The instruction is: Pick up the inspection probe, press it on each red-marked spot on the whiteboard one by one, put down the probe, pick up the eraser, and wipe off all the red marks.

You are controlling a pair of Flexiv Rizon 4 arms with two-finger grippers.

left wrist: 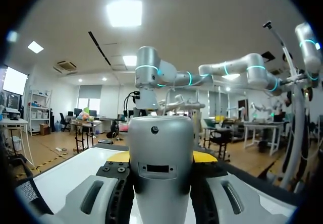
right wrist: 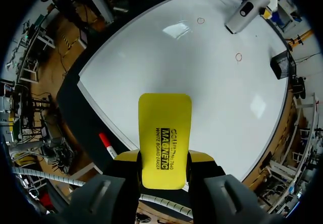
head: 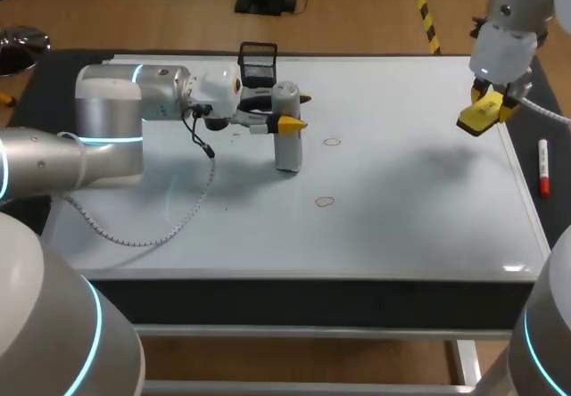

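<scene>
The left gripper (head: 291, 111) reaches in sideways over the whiteboard (head: 401, 235), its two yellow-tipped fingers clamped from either side on the upper body of the inspection probe (head: 285, 137). The probe stands upright, long axis vertical, with its foot at the board's surface; whether it actually presses down cannot be told. No red mark lies under that foot. The farther red circle (head: 332, 141) sits just to the right of the probe, level with its lower half, and the nearer red circle (head: 324, 202) lies to the right and toward the front edge. So the next press, as I judge it, calls for a short lift and a shift to the right, and the left arm is by far the nearer to both marks.

Well apart on the right, the right gripper (head: 484, 111) hangs above the board's right edge, fingers closed on the yellow eraser (right wrist: 165, 133), whose flat face points out along the fingers. A red marker pen (head: 543, 166) lies just beside that edge.
</scene>
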